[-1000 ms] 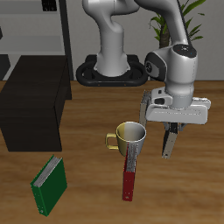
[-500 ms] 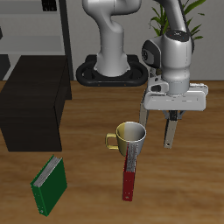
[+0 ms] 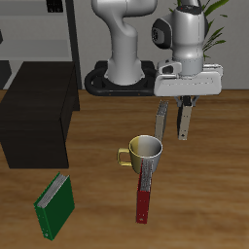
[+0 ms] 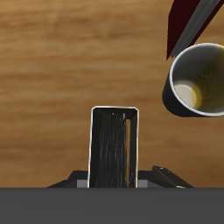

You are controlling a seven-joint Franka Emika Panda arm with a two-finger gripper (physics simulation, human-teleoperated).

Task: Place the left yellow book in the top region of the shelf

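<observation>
The claw (image 3: pixel 182 100) grips the left yellow book (image 3: pixel 184 120) (hanging edge-down) above the desk (image 3: pixel 214 195). Carrying it onto the shelf (image 3: pixel 39 107) remains.

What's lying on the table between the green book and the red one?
Nothing. In the exterior view the stretch of wooden table between the green book and the red book is bare. The mug stands farther back.

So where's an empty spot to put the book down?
The flat top of the shelf looks bare. There's also open wood between the shelf and the mug. It's crowded where the mug meets the red book; the green book lies near the front.
</observation>
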